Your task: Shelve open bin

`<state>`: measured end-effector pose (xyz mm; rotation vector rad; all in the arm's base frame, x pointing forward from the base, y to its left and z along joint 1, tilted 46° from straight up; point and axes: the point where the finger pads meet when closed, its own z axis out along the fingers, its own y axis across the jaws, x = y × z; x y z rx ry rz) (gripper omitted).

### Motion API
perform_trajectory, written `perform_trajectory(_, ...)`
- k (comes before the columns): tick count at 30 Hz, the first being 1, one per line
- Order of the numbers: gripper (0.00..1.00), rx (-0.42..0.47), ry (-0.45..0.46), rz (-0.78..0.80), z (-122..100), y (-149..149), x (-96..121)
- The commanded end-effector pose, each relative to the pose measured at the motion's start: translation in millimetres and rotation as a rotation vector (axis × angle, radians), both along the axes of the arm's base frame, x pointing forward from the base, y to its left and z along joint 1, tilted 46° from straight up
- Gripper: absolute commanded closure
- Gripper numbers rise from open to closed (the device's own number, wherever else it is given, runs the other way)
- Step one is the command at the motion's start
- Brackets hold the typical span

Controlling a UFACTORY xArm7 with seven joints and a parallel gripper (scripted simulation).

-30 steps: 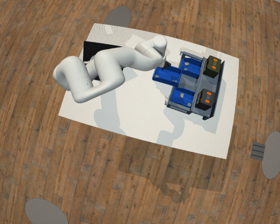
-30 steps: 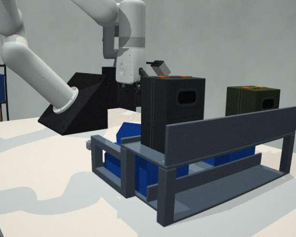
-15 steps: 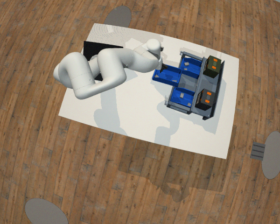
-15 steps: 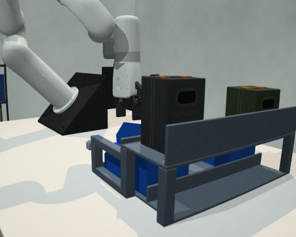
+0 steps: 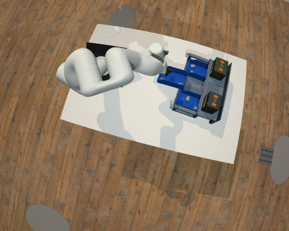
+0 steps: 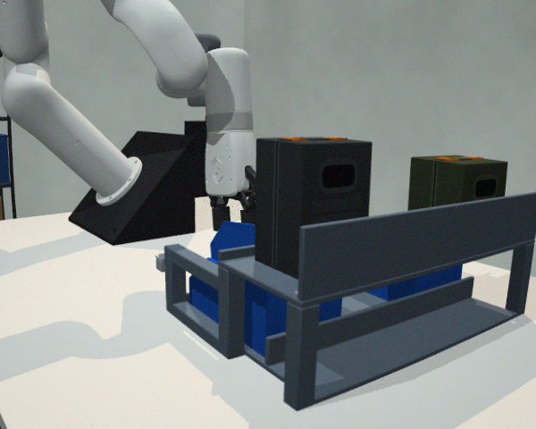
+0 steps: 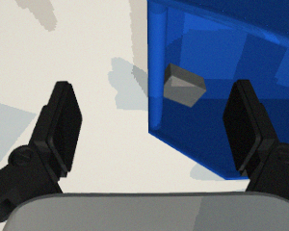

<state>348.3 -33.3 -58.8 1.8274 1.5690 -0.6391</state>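
Note:
The blue open bin lies on the table in front of the shelf's middle slot, and one end reaches the shelf's front lip. A grey part lies inside it. My gripper is open wide and holds nothing. It hangs over the bin's outer end, one finger over the bin and the other over the table. The grey shelf holds two more blue bins, with the free place between them.
A black case and a green case stand on the shelf's upper board. The arm's black wedge base sits at the table's far side. The white table ends near the shelf.

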Motion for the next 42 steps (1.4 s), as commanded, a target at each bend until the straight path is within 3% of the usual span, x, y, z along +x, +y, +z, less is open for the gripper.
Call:
perform_trajectory(1, 0.0, 0.002, -0.004, 0.004, -9.0, -6.9, 0.7)
perform_trajectory(42, 0.0, 0.002, -0.004, 0.004, 1.3, 3.7, 2.4)
